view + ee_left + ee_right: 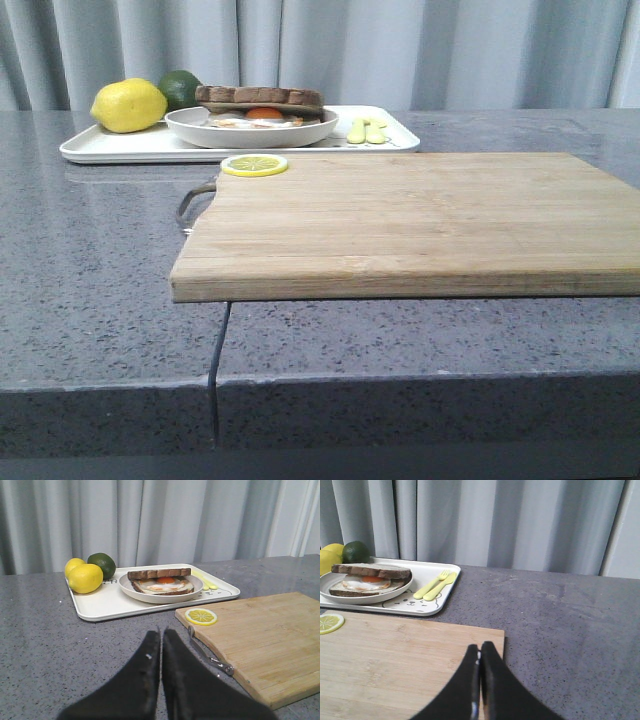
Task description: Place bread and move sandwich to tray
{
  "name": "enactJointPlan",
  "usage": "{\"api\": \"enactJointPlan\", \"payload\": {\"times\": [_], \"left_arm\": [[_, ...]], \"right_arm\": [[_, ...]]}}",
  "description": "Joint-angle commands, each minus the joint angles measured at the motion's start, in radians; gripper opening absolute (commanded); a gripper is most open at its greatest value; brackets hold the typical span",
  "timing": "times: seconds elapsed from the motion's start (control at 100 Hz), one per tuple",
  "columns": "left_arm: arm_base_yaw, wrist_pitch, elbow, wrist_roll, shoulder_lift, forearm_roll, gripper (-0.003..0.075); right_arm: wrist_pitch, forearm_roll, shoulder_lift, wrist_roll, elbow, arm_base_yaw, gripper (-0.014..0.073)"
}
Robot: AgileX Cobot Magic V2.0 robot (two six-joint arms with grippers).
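Note:
The white tray point(120, 148) lies at the back left of the counter. On it stands a round white dish point(250, 133) with the sandwich point(262, 117), an egg-topped slice. The brown-crusted bread point(258, 97) rests tilted behind the egg. In the left wrist view my left gripper point(161, 631) is shut and empty over bare counter, well short of the tray point(100, 607) and sandwich point(165, 583). Over the wooden board's corner, in the right wrist view, my right gripper point(480, 646) is shut and empty, far from the bread point(370, 570). Neither gripper shows in the front view.
A wooden cutting board point(420, 220) fills the middle and right, its front edge overhanging a counter seam. A lemon slice point(254, 165) rests on its far left corner. A lemon point(128, 105), a lime point(180, 88) and yellow cutlery point(366, 131) share the tray. Curtains hang behind.

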Motion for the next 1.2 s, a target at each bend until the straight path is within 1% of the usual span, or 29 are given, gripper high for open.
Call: {"api": "enactJointPlan", "payload": {"times": [0.0, 0.06, 0.15, 0.37, 0.51, 0.61, 0.78, 0.87, 1.19], "left_arm": [[-0.007, -0.085, -0.021, -0.009, 0.008, -0.009, -0.0019], [0.004, -0.083, -0.014, -0.009, 0.004, 0.009, -0.0019], [0.05, -0.083, 0.015, -0.009, -0.001, 0.086, -0.0019], [0.224, -0.083, 0.147, -0.009, -0.067, 0.088, -0.0019], [0.284, -0.083, 0.209, -0.009, -0.15, 0.097, -0.0019], [0.304, -0.097, 0.237, -0.009, -0.146, 0.105, -0.0019], [0.306, -0.141, 0.28, -0.009, -0.147, 0.123, -0.0019], [0.306, -0.127, 0.28, -0.009, -0.147, 0.147, -0.0019], [0.306, -0.127, 0.28, -0.009, -0.147, 0.141, -0.0019]], "right_arm": [[-0.071, -0.007, 0.006, -0.013, -0.026, -0.005, -0.0117], [-0.071, -0.007, 0.006, -0.013, -0.026, -0.005, -0.0117], [-0.071, -0.007, 0.006, -0.013, -0.026, -0.005, -0.0117], [-0.071, -0.007, 0.006, -0.013, -0.026, -0.005, -0.0117], [-0.071, -0.007, 0.006, -0.013, -0.026, -0.005, -0.0117], [-0.07, -0.007, 0.006, -0.013, -0.026, -0.005, -0.0117], [-0.071, -0.007, 0.006, -0.013, -0.026, -0.005, -0.0117], [-0.071, -0.007, 0.006, -0.013, -0.026, -0.005, -0.0117], [-0.071, -0.007, 0.006, -0.013, -0.026, -0.005, -0.0117]]}}
